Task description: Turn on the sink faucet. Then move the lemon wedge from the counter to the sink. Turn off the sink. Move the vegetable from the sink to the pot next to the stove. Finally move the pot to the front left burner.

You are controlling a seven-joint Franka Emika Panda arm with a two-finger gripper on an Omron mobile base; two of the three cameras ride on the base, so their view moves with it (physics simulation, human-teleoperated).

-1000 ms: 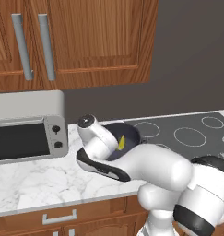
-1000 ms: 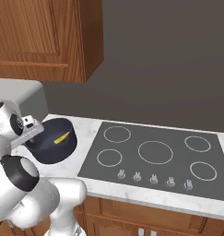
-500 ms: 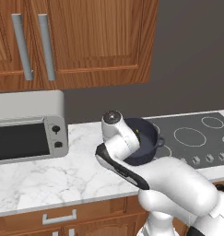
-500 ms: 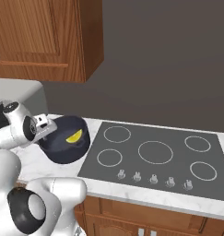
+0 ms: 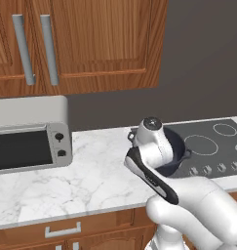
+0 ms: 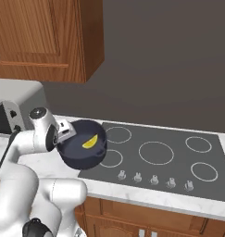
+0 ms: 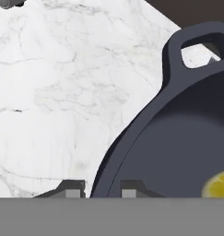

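Pincer [image 7: 102,186] clamped on pot [image 6: 81,144] rim, one tip inside wall, other outside. Pot held over stove's [image 6: 155,152] front left corner, beside front left ring, partly over counter [image 5: 81,180] edge. Lemon wedge [image 6: 90,142] lies in pot bottom. Loop handle [image 7: 198,44] on pot's far side. Toaster oven [image 5: 29,134] at counter's left end.

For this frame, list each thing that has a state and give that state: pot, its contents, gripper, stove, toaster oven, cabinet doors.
pot: upright, gripped at its rim, over the stove's front left corner.
lemon wedge: lying inside the pot.
gripper: shut on the pot's rim.
stove: no burner glowing; every ring bare.
toaster oven: door closed.
cabinet doors: closed.
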